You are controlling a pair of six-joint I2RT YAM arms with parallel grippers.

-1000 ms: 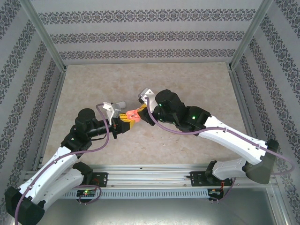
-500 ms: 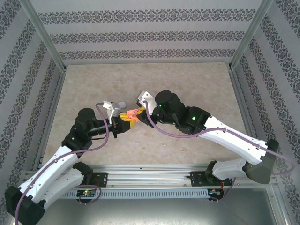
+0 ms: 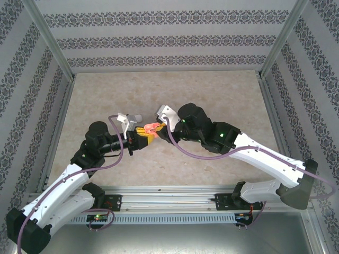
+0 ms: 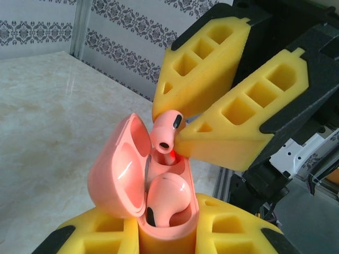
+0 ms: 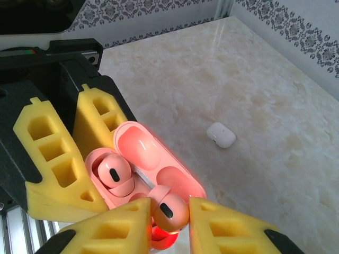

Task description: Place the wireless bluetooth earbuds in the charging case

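Observation:
A salmon-red charging case [image 4: 114, 177] [image 5: 151, 156] with its lid swung open is pinched between the yellow foam fingers [image 4: 233, 233] of my left gripper [image 3: 142, 133]. One salmon earbud [image 4: 167, 198] [image 5: 112, 172] sits seated in one socket. My right gripper [image 5: 168, 211] [image 3: 159, 127] is shut on the second salmon earbud [image 5: 170, 209] [image 4: 167, 129], holding it over the case's other socket, its stem pointing down into the opening where a red light glows. The white earbuds are out of view.
A closed white charging case [image 5: 221, 134] lies on the marble tabletop [image 3: 175, 95] beyond the grippers. Patterned walls [image 3: 169, 39] and metal frame posts [image 3: 50, 45] enclose the workspace; the mounting rail [image 3: 169, 198] runs along the near edge.
The right gripper has shifted slightly, bringing the held earbud closer over the open case. The left gripper has kept the case steady.

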